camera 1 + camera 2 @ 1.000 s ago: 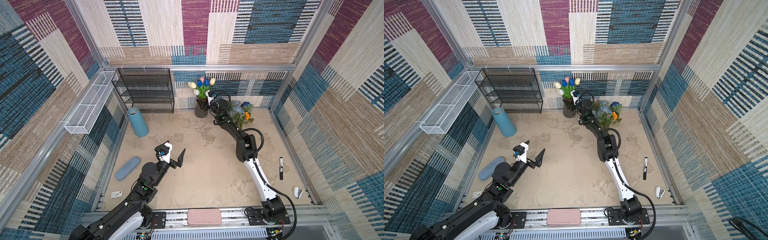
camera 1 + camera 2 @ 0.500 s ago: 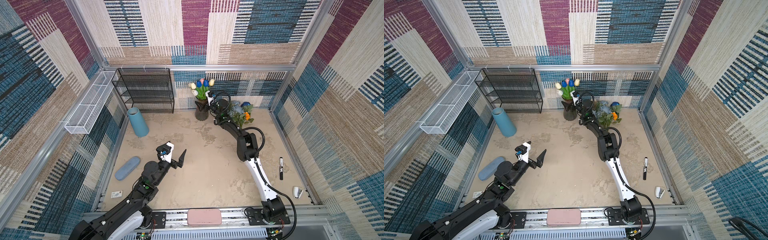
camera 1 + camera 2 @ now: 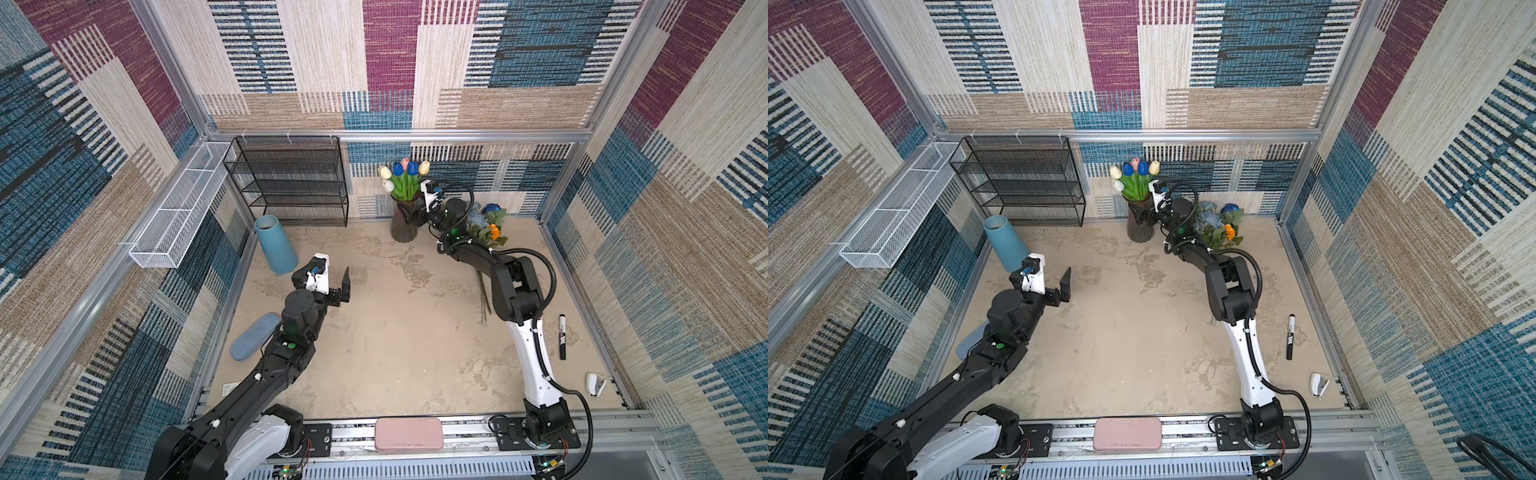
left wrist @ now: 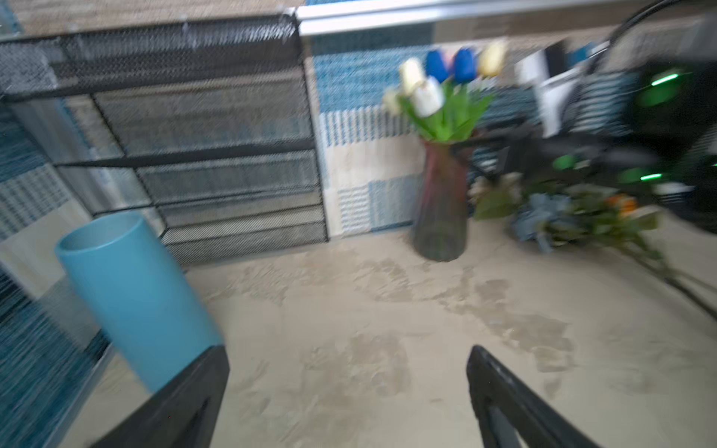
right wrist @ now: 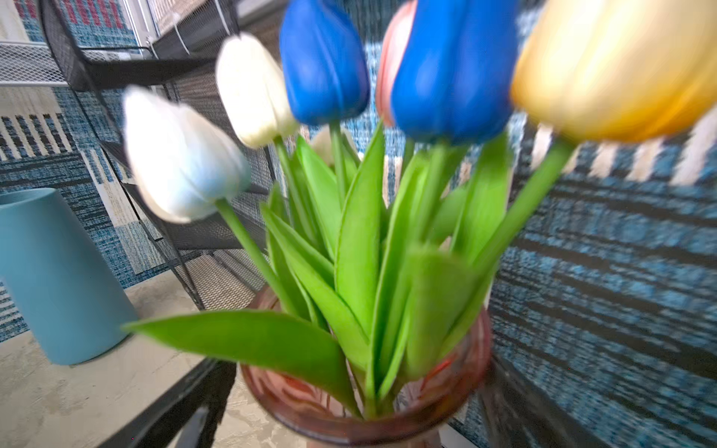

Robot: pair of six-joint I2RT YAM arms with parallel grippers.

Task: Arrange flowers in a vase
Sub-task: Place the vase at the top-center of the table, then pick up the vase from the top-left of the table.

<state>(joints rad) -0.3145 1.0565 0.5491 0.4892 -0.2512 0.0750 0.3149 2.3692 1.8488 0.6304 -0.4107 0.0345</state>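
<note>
A dark reddish glass vase (image 3: 401,227) (image 3: 1139,229) stands at the back of the table. It holds white, blue, pink and yellow tulips (image 3: 405,176) (image 5: 349,240). My right gripper (image 3: 417,214) (image 5: 359,366) is open at the vase's neck, one finger on each side of the rim (image 5: 361,430). More flowers (image 3: 484,226) (image 4: 570,217) lie on the table right of the vase: a pale blue bunch, an orange bloom (image 3: 493,230) and a deep blue rose (image 3: 493,206). My left gripper (image 3: 324,282) (image 4: 348,352) hangs open and empty over the table's left middle.
A blue cylinder (image 3: 274,243) stands at the left, in front of a black mesh shelf (image 3: 291,183). A white wire basket (image 3: 183,208) hangs on the left wall. A blue case (image 3: 253,340) lies front left. A black marker (image 3: 562,336) and a small white object (image 3: 594,384) lie at the right.
My left gripper has moved toward the back of the table, nearer the blue cylinder. The right gripper stays at the vase's neck with only a slight shift.
</note>
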